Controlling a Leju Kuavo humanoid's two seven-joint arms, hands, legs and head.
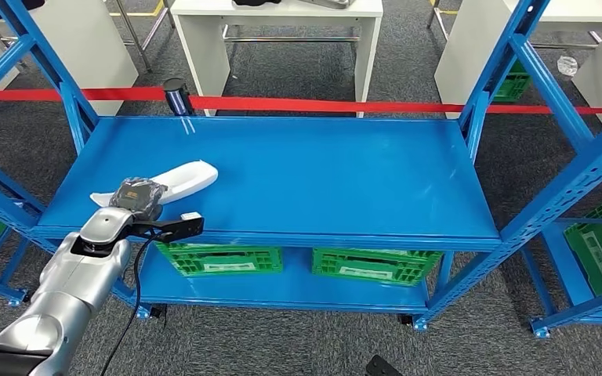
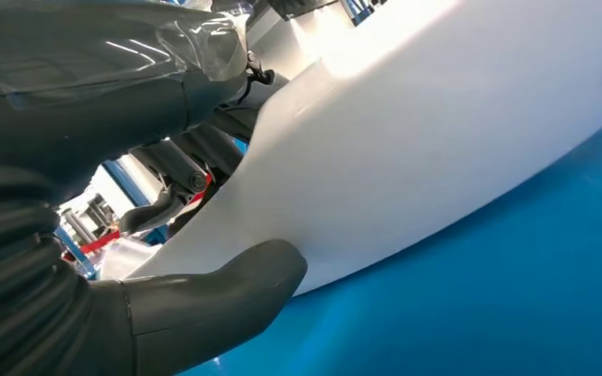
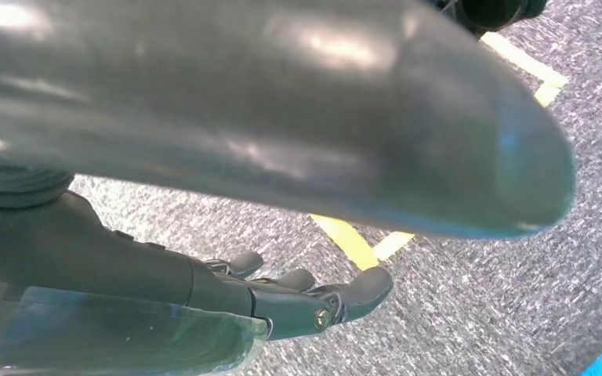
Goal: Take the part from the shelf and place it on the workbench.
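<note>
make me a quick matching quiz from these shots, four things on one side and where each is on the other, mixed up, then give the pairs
Things:
1. white part
2. green crates
3. red tape
4. right hand

Places or states:
A. stretched across behind the shelf
B. on the lower shelf level
C. hanging over grey carpet, holding nothing
D. on the blue shelf top, with the left hand closed around it

Pairs: 1-D, 2-B, 3-A, 4-C
</note>
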